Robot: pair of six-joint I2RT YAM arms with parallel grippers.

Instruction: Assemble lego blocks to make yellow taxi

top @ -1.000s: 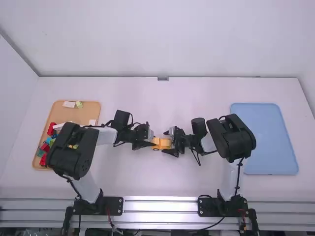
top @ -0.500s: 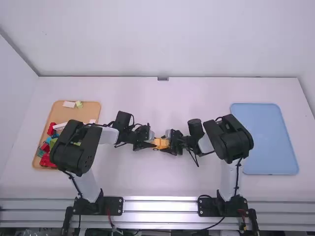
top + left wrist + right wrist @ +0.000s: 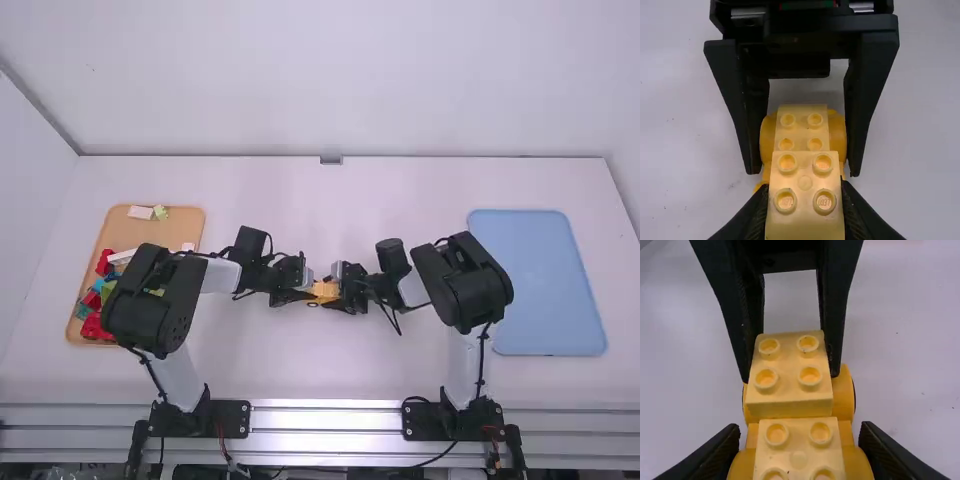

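Observation:
In the high view my left gripper (image 3: 299, 288) and my right gripper (image 3: 346, 289) face each other mid-table, with yellow blocks (image 3: 322, 291) between them. The left wrist view has my left gripper (image 3: 804, 192) shut on a studded yellow block (image 3: 805, 220); beyond it, the right gripper's fingers hold both sides of the wheeled yellow base (image 3: 838, 135). In the right wrist view my right gripper (image 3: 799, 437) is shut on that base (image 3: 855, 464), whose middle bears a studded block (image 3: 799, 446). The left gripper's block (image 3: 790, 372) sits above the base's other end, touching or just over it.
A wooden tray (image 3: 187, 222) with several red, green, blue and white blocks stands at the left, partly under the left arm. A blue tray (image 3: 548, 280) lies at the right, beyond the right arm's elbow.
My right gripper has shifted slightly left, closer to the left one, and less of the yellow blocks shows between them. The left arm moved only slightly.

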